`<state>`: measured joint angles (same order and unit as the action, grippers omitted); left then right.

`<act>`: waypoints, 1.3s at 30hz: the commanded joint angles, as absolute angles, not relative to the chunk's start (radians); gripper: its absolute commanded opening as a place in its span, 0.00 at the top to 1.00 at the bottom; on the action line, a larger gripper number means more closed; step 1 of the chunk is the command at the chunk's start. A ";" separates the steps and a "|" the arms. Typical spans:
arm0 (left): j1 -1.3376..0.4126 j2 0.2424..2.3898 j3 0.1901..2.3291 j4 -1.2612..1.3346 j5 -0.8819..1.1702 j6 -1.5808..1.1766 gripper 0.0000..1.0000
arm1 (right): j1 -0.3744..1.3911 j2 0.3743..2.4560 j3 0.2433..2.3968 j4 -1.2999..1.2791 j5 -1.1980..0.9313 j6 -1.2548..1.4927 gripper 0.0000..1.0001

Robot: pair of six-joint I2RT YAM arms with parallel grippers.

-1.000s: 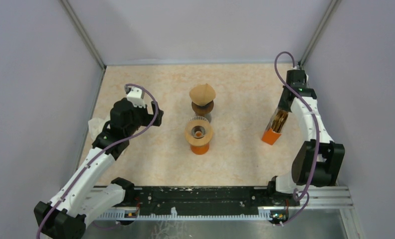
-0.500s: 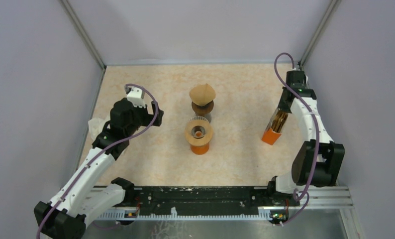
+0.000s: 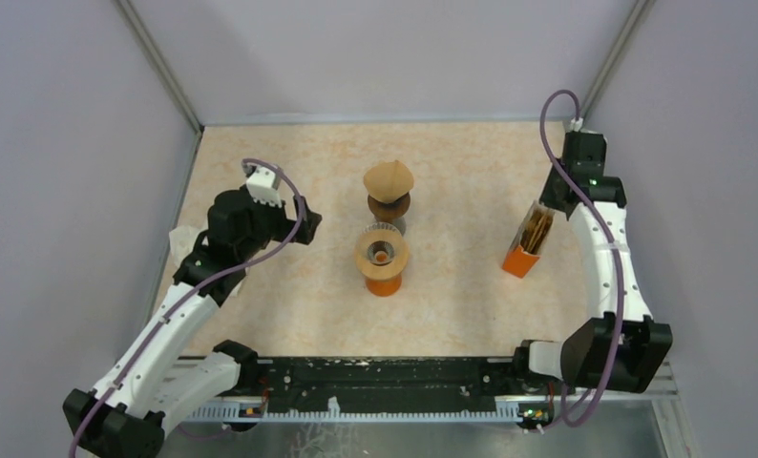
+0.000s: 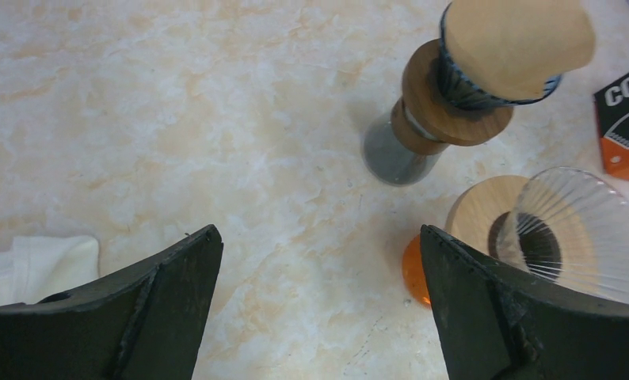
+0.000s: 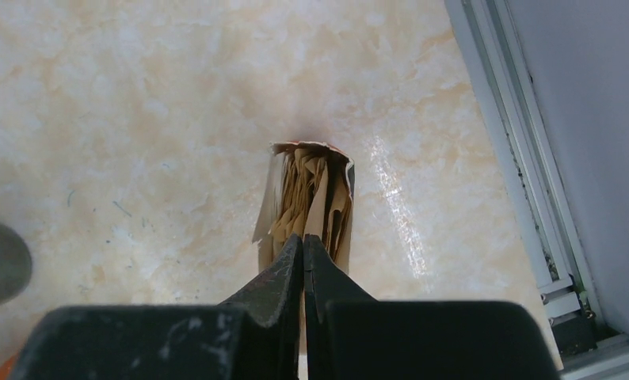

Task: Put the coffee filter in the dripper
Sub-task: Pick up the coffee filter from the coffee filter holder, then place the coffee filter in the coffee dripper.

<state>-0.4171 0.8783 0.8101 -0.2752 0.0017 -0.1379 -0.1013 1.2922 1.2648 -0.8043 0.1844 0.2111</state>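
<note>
Right gripper at the filter box, dripper waiting mid-table

The right gripper (image 5: 303, 241) has its fingers pressed together, tips right at the brown coffee filters (image 5: 310, 186) standing in their orange box (image 3: 518, 260) on the table's right side (whether a sheet is caught, I cannot tell). The glass dripper (image 3: 382, 250) sits on its orange base at the centre, well apart from the box. The left gripper (image 4: 319, 233) hangs spread wide near it.

Top external looks steeply down over the whole table (image 3: 471, 162) from behind the bases. Left wrist views the glass dripper (image 4: 581, 237) close, lower right; right wrist, closer, the filter box (image 5: 307, 198) at centre. Overhead shows both.
</note>
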 commanded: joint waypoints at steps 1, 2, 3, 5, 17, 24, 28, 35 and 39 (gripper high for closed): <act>-0.421 0.882 0.889 -0.288 0.144 -0.146 0.02 | -0.103 1.203 1.335 -0.827 0.136 0.212 1.00; -0.422 0.886 0.900 -0.296 0.176 -0.153 0.02 | -0.103 1.187 1.342 -0.832 0.129 0.212 1.00; -0.421 0.890 0.910 -0.303 0.199 -0.159 0.02 | -0.103 1.173 1.348 -0.838 0.118 0.212 1.00; -0.426 0.898 0.930 -0.316 0.238 -0.182 0.03 | -0.101 1.143 1.362 -0.845 0.086 0.214 1.00; -0.659 0.918 0.988 -0.327 0.155 -0.364 0.06 | 0.049 1.011 1.375 -0.839 -0.019 0.273 1.00; -0.826 0.933 1.004 -0.307 0.041 -0.436 0.06 | 0.139 0.927 1.286 -0.750 -0.113 0.350 1.00; -0.924 0.959 1.015 -0.274 -0.060 -0.448 0.05 | 0.227 0.905 1.256 -0.725 -0.096 0.391 1.00; -1.062 1.028 1.011 -0.163 -0.203 -0.398 0.04 | 0.453 0.930 1.234 -0.652 0.016 0.448 1.00; -1.121 1.063 1.014 -0.126 -0.280 -0.346 0.04 | 0.567 0.948 1.221 -0.610 0.071 0.453 1.00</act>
<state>-1.0767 1.0435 0.9859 -0.2092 -0.1684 -0.4038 0.4831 0.9371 1.2217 -0.7116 -0.0040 0.4282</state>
